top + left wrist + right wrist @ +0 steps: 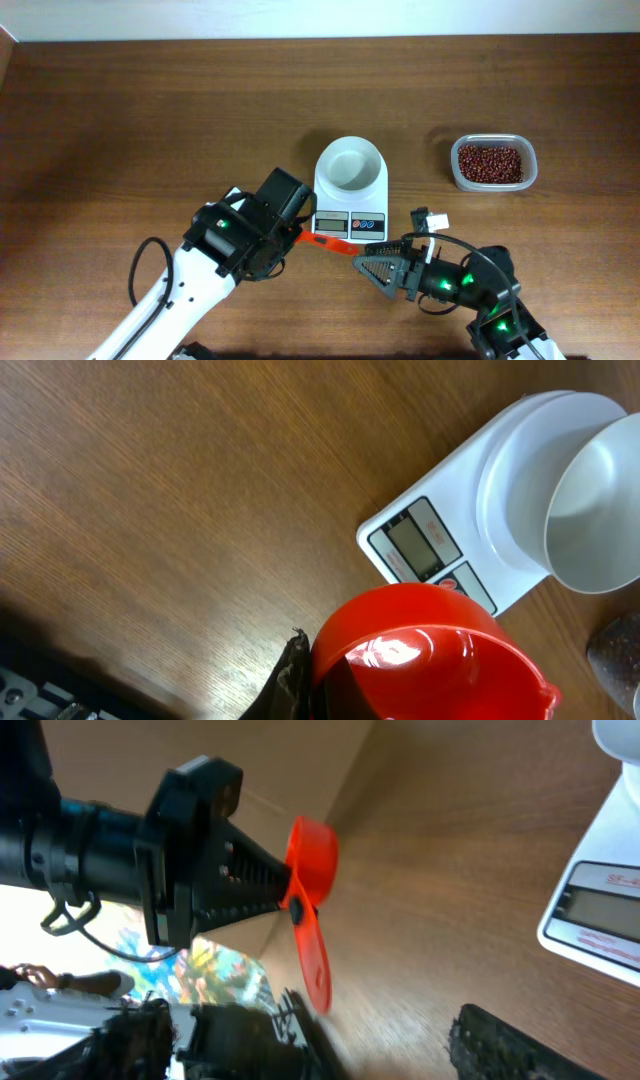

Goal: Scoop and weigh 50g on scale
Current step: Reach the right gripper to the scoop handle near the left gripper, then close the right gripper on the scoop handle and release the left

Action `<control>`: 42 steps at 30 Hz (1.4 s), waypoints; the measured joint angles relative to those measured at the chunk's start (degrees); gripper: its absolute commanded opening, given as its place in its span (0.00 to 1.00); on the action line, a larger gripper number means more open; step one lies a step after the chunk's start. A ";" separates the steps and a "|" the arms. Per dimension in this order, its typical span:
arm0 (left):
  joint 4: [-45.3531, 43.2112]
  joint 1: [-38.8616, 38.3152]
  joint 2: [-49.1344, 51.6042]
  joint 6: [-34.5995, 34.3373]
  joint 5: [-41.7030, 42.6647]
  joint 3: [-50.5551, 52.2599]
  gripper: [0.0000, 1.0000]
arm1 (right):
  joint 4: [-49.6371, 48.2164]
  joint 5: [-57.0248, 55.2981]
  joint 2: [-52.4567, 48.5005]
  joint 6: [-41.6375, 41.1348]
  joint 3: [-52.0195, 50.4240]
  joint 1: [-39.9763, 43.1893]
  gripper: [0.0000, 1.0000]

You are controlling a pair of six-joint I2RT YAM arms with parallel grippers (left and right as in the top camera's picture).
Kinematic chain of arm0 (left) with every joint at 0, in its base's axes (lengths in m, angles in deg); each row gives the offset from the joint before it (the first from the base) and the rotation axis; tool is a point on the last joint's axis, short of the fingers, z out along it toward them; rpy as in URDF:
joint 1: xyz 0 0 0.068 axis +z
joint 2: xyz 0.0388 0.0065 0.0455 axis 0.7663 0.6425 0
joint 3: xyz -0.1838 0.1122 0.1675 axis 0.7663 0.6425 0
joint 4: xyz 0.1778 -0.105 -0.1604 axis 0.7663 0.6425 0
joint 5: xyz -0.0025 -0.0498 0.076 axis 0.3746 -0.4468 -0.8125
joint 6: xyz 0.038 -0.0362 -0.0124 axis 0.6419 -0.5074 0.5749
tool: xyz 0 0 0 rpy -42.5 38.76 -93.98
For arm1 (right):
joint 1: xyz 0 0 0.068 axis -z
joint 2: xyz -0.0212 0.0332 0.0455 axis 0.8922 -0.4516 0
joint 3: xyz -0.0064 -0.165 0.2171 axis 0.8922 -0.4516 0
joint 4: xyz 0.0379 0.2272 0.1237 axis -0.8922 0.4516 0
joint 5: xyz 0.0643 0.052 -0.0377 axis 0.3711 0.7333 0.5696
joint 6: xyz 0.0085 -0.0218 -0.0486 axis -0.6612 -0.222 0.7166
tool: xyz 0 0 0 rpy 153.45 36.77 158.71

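The white scale [348,195] stands mid-table with its round white bowl [350,163] on top, empty. My left gripper [296,233] is shut on a red scoop [332,242], gripping it at the cup end just in front of the scale's display. The left wrist view shows the scoop's cup [420,655] against one finger [287,682]. The scoop's handle [316,960] points toward my right gripper [368,264], which is open. The handle tip hangs near the right gripper's left finger [335,1035], and I cannot tell if they touch.
A clear plastic tub of red beans [492,163] sits to the right of the scale, away from both arms. The right arm's body [470,285] lies along the front edge. Bare wooden tabletop [150,120] stretches to the left and far side.
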 measured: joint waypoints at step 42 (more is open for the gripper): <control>-1.75 -4.61 4.52 -2.43 5.18 0.00 0.00 | -15.19 -8.46 -13.35 -12.48 0.09 -9.07 0.40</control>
